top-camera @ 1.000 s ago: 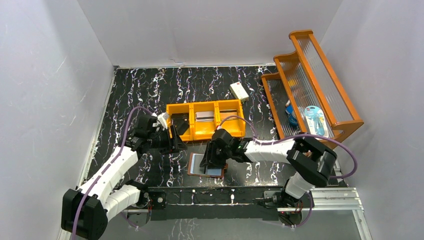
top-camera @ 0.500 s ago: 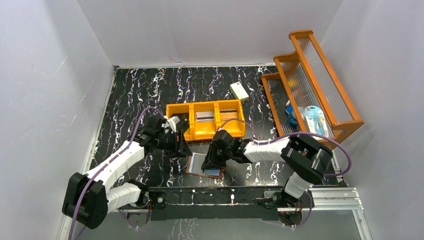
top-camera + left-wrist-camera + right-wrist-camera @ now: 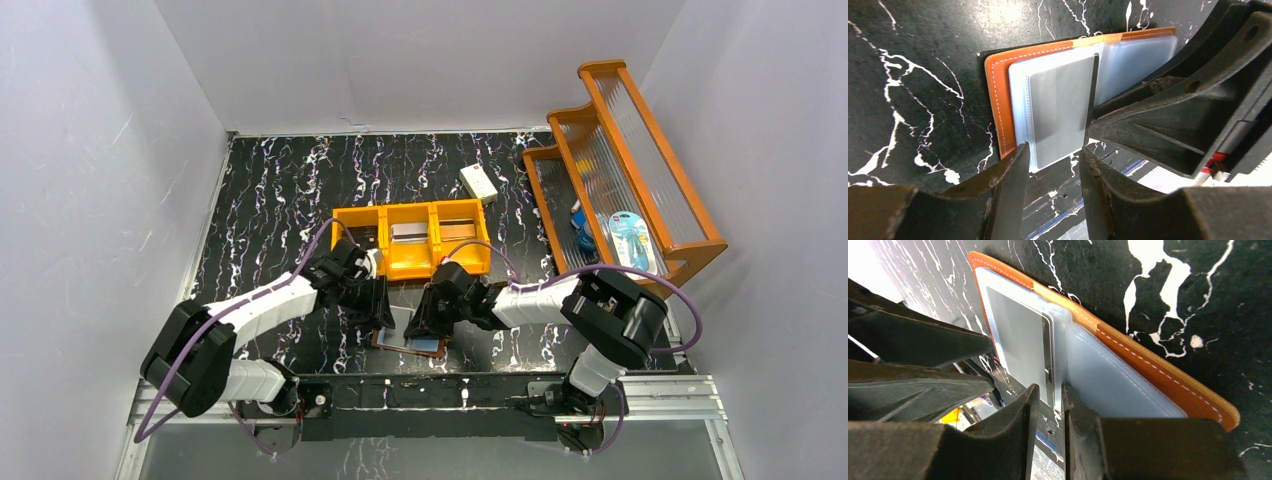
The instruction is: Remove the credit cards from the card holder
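Wallet (image 3: 997, 100) lies open, inner faces up, at the near edge of the bench (image 3: 270, 190), about midway along it, between the two arms.

Contents: one silver card (image 3: 1058, 115) in the clear sleeve (image 3: 1018, 100) of one leaf. The other leaf is a clear bluish sleeve; cannot tell if it is loaded.

Left gripper (image 3: 1054, 149): jaws part-way apart, tips over the sleeve's near edge, nothing seen clamped between them.

Right gripper (image 3: 1049, 389): jaws narrow, straddling the card's raised dark edge. Cannot tell whether the pads are biting yet.

Risks, as judged:
- Right pads may catch sleeve plastic along with the card, so the whole wallet lifts or drags.
- Nothing visibly pins the wallet, so it could slide off the near edge on a pull.
- The grippers stand just beside each other, so a small sideways move could knock fingers together.
- A grip on the thin edge alone may slip.

Other containers:
- Orange tray (image 3: 410, 268), beyond the wallet: three compartments, a flat grey piece (image 3: 405, 232) in the middle one, a tan-orange one in the right, something dark in the left. Likely cards, too small to confirm.
- Rack (image 3: 640, 150) along the right edge: a blue item (image 3: 578, 222) and a pale pack (image 3: 628, 238).
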Robot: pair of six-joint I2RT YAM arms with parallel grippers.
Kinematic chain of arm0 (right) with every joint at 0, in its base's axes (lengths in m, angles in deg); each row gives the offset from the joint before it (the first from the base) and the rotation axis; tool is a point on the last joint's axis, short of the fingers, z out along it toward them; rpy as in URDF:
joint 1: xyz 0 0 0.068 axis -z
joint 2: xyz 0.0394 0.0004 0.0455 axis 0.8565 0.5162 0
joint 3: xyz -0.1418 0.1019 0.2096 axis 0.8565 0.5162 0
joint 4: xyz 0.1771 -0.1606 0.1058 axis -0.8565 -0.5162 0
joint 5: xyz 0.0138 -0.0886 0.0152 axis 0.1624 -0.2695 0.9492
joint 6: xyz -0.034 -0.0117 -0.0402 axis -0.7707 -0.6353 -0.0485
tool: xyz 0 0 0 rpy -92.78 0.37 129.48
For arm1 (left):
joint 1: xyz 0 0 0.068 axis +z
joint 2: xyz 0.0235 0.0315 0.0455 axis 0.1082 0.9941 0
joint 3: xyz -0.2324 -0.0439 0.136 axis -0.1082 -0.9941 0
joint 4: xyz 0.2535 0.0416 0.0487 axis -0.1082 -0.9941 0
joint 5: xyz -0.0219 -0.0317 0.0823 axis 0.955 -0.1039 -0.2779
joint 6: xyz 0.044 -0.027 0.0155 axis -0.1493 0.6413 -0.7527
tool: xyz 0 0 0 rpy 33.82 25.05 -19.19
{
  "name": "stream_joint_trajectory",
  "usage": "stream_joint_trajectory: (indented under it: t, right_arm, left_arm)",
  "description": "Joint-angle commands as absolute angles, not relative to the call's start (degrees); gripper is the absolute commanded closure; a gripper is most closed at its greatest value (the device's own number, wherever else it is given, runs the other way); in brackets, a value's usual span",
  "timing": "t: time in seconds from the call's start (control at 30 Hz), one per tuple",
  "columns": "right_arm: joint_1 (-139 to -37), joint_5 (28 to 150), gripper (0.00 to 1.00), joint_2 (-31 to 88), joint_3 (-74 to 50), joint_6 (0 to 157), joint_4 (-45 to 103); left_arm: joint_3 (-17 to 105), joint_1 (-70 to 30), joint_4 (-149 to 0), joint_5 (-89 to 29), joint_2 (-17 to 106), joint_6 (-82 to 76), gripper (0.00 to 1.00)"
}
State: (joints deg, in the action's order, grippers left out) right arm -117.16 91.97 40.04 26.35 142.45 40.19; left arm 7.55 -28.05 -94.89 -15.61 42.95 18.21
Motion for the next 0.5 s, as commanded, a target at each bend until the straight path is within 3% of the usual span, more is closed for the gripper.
stream_joint_trajectory:
  t: [0.0, 0.47]
  right_arm:
    - [-116.37, 91.03, 0.68, 40.35, 28.89, 142.70, 39.54]
    - [-115.33, 95.13, 0.69, 40.10, 30.73, 144.42, 47.61]
  left_arm:
    - [8.50, -30.04, -93.46, -16.62, 44.62, 18.25, 0.62]
    - [4.87, -32.83, -92.35, -20.22, 47.05, 20.34, 0.72]
